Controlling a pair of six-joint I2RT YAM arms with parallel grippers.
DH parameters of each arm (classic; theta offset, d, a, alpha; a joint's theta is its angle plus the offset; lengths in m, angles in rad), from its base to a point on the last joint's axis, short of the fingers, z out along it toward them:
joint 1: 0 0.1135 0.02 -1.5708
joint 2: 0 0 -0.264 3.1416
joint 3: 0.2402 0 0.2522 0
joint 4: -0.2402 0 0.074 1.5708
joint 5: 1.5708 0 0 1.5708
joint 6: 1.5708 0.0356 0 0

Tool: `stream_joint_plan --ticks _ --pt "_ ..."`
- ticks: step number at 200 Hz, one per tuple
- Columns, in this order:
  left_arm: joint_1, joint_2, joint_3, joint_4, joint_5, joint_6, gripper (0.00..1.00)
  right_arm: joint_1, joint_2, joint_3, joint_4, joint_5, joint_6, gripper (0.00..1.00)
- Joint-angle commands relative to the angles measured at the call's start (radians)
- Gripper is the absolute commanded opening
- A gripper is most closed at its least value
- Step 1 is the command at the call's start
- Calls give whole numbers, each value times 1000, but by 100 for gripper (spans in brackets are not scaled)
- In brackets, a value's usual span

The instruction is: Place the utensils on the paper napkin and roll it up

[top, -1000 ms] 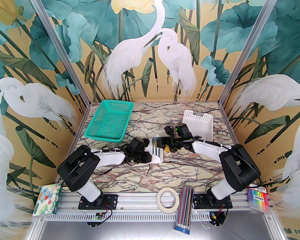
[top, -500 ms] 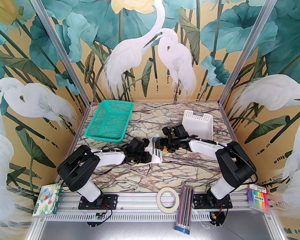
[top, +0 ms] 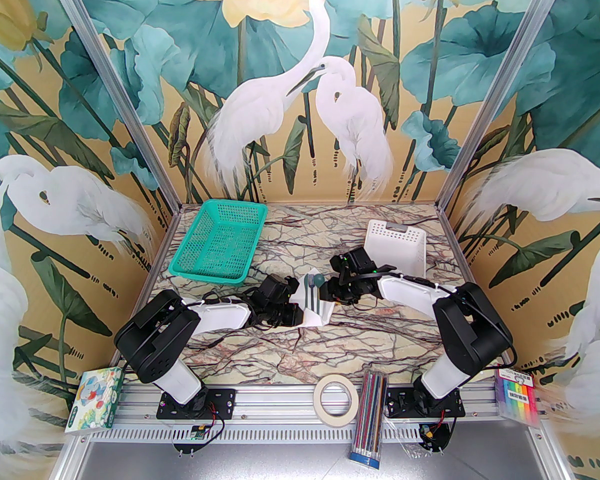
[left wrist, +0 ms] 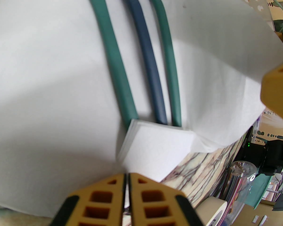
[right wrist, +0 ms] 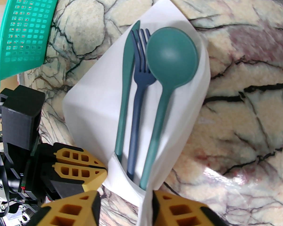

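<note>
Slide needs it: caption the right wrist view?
Knife, fork and spoon side by side on the paper napkin, one corner folded over their handles.

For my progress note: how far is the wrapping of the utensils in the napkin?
Done: the knife, fork and spoon lie side by side on the napkin, one corner folded over their handle ends. In hand: the right gripper straddles a raised napkin edge; the left gripper, shut, sits by the folded corner. Left: the rolling itself.
</note>
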Motion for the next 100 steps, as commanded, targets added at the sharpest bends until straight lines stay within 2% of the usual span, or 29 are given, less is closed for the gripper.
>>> stream_joint_plan --ticks 1,64,100 --pt "3 15 2 -43 -5 6 14 1 -26 29 -66 31 -25 32" --pt "4 16 4 -47 -5 9 14 0 -61 51 -142 99 -43 31" --pt "4 16 6 -47 -5 9 14 -2 -75 57 -164 131 -48 27"
